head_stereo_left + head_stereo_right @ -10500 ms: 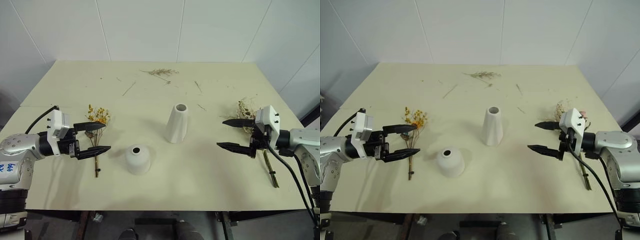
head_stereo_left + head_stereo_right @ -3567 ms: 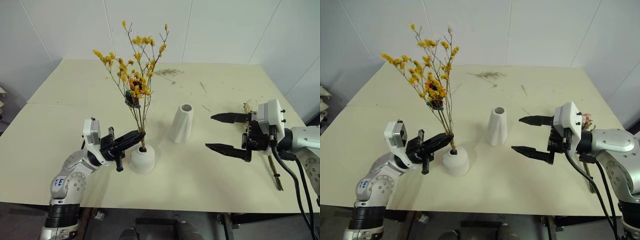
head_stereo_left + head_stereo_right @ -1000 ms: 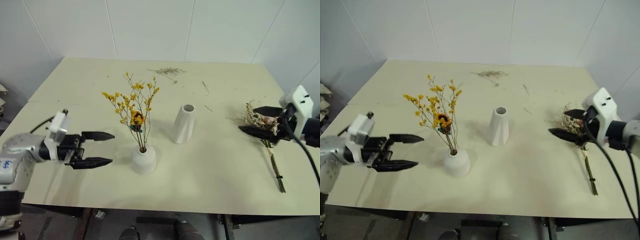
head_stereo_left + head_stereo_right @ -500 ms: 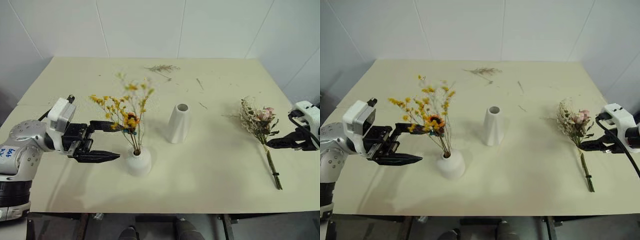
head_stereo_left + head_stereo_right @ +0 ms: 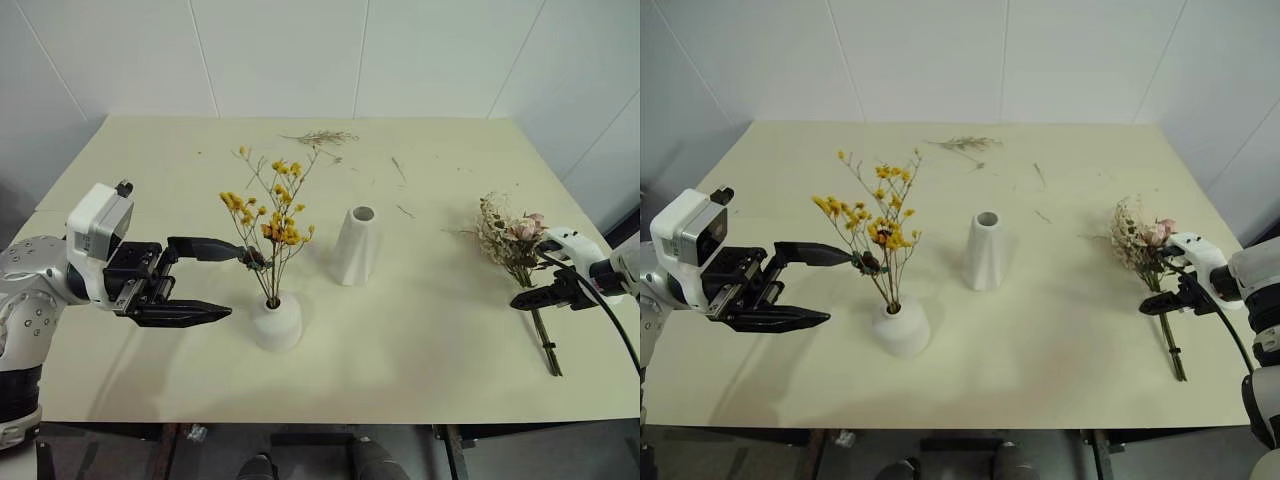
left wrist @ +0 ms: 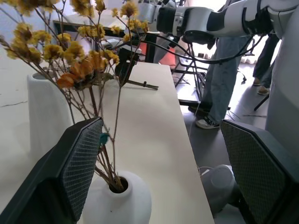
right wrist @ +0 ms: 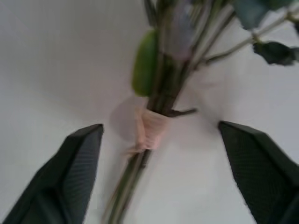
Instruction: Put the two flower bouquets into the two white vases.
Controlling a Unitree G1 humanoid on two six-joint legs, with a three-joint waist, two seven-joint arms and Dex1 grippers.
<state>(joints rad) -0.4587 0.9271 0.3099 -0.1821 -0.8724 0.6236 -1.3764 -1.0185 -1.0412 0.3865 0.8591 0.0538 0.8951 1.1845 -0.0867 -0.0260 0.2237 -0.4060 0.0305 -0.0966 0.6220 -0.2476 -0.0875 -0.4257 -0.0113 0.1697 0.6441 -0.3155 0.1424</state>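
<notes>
Pink bouquet (image 5: 518, 262) lies flat on the table's (image 5: 430, 340) right side, stems toward the robot, its tied stem (image 7: 148, 128) straight ahead between the right gripper's (image 7: 163, 177) parted fingers, the nearer arm.

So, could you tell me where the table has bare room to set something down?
Bare table: between the tall vase and the pink bouquet, and along the front edge. Crowded around the squat vase, with its yellow bouquet and the open left gripper; twigs litter the back.
</notes>
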